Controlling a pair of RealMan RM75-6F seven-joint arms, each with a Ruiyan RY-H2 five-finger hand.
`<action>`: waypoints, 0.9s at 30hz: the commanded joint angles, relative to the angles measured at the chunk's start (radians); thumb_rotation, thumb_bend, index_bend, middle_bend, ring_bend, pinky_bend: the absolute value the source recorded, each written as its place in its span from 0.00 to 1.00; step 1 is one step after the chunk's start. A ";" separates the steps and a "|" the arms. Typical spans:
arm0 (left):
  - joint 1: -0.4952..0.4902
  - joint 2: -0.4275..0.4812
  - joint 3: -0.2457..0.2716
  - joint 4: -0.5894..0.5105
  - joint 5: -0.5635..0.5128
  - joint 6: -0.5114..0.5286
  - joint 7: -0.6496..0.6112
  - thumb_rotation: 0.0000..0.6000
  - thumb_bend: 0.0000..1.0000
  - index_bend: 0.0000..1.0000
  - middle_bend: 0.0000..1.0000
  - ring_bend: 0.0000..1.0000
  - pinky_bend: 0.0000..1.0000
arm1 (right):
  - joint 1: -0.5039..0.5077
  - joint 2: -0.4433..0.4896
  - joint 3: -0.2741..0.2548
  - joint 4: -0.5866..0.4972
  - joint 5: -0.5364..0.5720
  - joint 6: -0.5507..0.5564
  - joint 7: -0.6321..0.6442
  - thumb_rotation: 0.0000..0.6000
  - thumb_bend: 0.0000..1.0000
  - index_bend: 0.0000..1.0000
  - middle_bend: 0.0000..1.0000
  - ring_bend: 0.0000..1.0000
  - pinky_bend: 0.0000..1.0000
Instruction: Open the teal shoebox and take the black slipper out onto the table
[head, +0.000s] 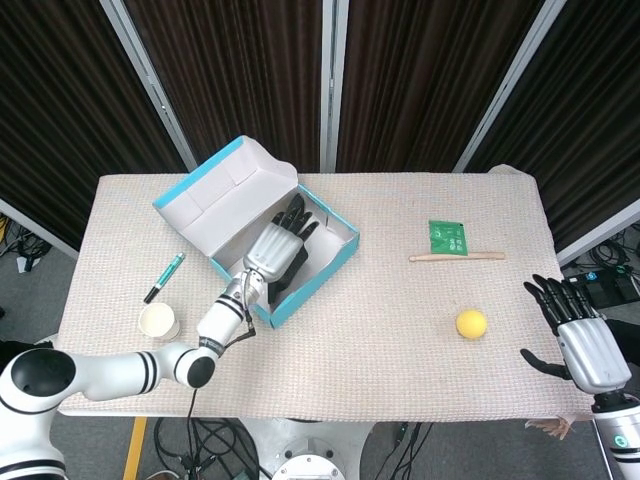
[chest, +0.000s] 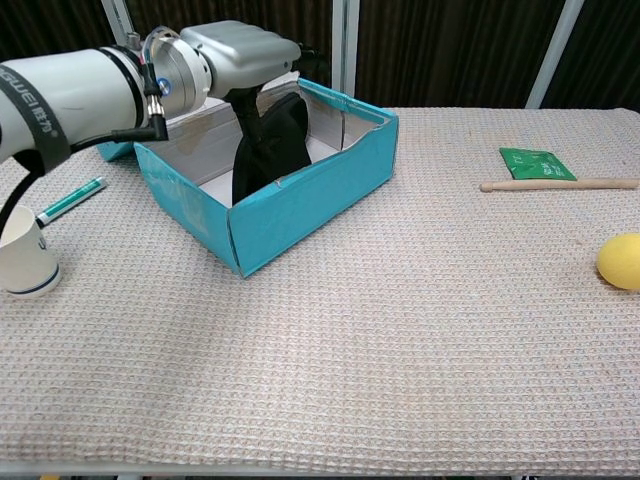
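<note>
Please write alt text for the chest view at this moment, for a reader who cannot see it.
The robot's left hand reaches into the open teal shoebox, over the black slipper standing on edge inside. On the woven tablecloth lie a teal marker and paper cup at left, and a green packet, wooden stick and yellow ball at right.

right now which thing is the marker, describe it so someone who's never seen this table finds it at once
Start at the open teal shoebox on the left part of the table. Toward the left edge from it lies the marker, a slim teal pen with a black tip, just above the white paper cup. It is the only thin teal stick; the other stick, far right, is plain wood.
</note>
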 joint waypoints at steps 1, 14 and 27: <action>-0.016 -0.025 0.043 0.027 -0.012 -0.001 0.072 1.00 0.09 0.08 0.01 0.00 0.16 | -0.002 0.000 -0.001 0.002 0.002 0.002 0.002 1.00 0.08 0.00 0.02 0.00 0.01; -0.050 -0.057 0.071 0.108 -0.079 -0.005 0.225 1.00 0.09 0.08 0.00 0.00 0.15 | -0.006 0.001 0.000 0.005 0.004 0.004 0.005 1.00 0.08 0.00 0.02 0.00 0.01; -0.106 -0.077 0.095 0.149 -0.206 -0.039 0.384 1.00 0.09 0.08 0.00 0.00 0.15 | -0.009 0.004 0.000 0.001 0.005 0.005 0.000 1.00 0.08 0.00 0.02 0.00 0.01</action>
